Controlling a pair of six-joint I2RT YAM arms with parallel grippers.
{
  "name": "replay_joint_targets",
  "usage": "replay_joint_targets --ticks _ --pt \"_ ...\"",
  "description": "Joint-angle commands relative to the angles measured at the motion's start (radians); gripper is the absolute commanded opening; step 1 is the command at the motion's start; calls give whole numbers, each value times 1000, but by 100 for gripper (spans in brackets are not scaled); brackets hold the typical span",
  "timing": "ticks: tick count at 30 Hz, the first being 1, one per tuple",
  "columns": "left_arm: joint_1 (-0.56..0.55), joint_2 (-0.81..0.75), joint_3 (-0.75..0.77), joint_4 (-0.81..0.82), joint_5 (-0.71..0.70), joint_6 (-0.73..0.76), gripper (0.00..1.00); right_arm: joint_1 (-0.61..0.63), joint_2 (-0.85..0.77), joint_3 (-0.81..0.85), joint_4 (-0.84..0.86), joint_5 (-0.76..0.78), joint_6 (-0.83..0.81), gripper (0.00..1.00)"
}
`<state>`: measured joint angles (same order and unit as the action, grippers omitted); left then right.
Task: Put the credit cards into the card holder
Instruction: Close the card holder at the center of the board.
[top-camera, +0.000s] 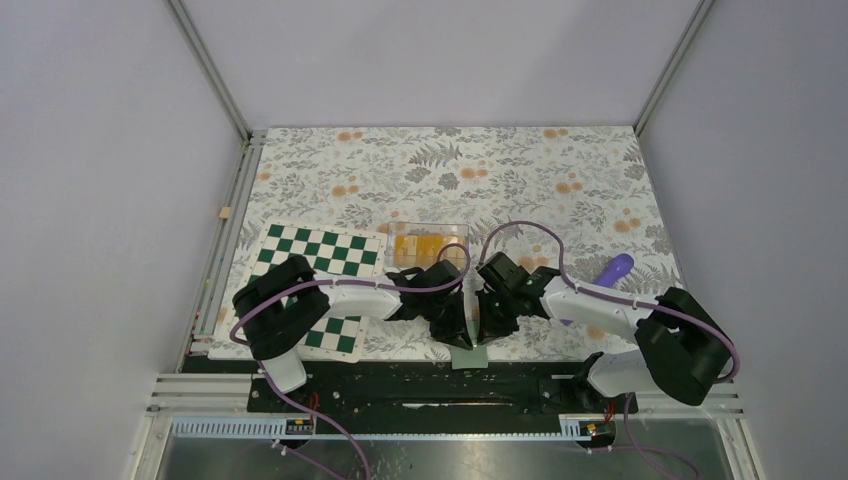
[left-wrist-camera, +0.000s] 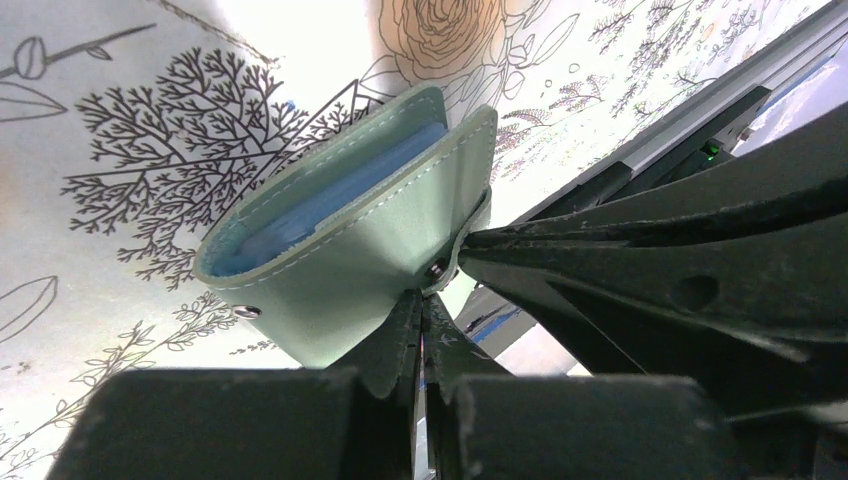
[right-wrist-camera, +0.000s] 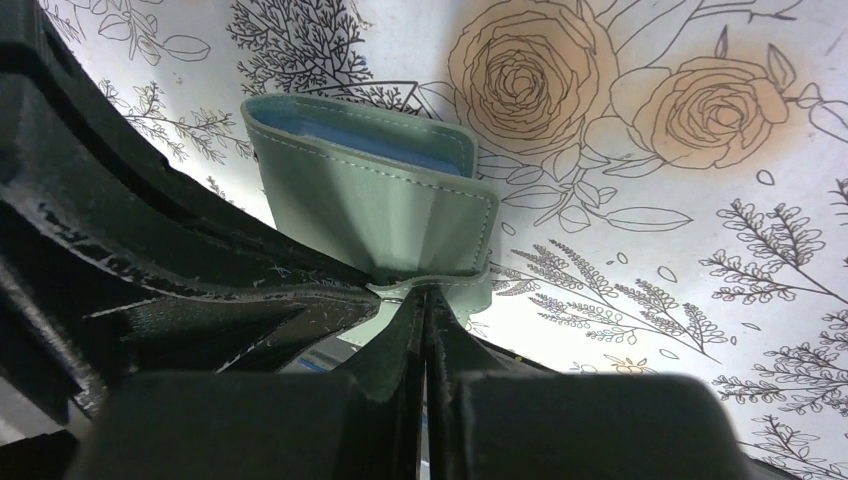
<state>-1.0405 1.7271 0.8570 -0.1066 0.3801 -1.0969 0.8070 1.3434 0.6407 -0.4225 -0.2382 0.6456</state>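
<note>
The card holder (top-camera: 470, 357) is a mint-green leather wallet with a blue lining, at the table's near edge between both arms. In the left wrist view the card holder (left-wrist-camera: 350, 240) stands gaping open, and my left gripper (left-wrist-camera: 422, 300) is shut on its lower edge. My right gripper (right-wrist-camera: 428, 295) is shut on the flap under the card holder (right-wrist-camera: 380, 200). From above, the left gripper (top-camera: 462, 325) and right gripper (top-camera: 487, 322) meet tip to tip over it. The orange-yellow credit cards (top-camera: 420, 247) lie just beyond the grippers.
The cards lie in a clear shallow tray (top-camera: 455, 232). A green-and-white chequered board (top-camera: 318, 255) lies on the left under the left arm. A purple object (top-camera: 615, 268) lies beyond the right arm. A floral cloth (top-camera: 480, 170) covers the table, and a black rail (top-camera: 400, 385) runs along its near edge.
</note>
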Motion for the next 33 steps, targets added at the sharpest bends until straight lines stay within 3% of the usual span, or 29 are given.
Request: replay_joint_targets --ticks 1,12,26,33 --pt "0 -11 -27 -23 -74 14 0 7 35 34 26 -34 12 0" --pt "3 9 -37 -20 -80 -17 0 10 102 15 44 -28 13 0" --pt "34 12 -82 -108 -214 -155 0 85 288 41 -16 128 35 0" --pt "39 11 -83 -116 -233 -161 0 96 272 74 -63 178 27 0"
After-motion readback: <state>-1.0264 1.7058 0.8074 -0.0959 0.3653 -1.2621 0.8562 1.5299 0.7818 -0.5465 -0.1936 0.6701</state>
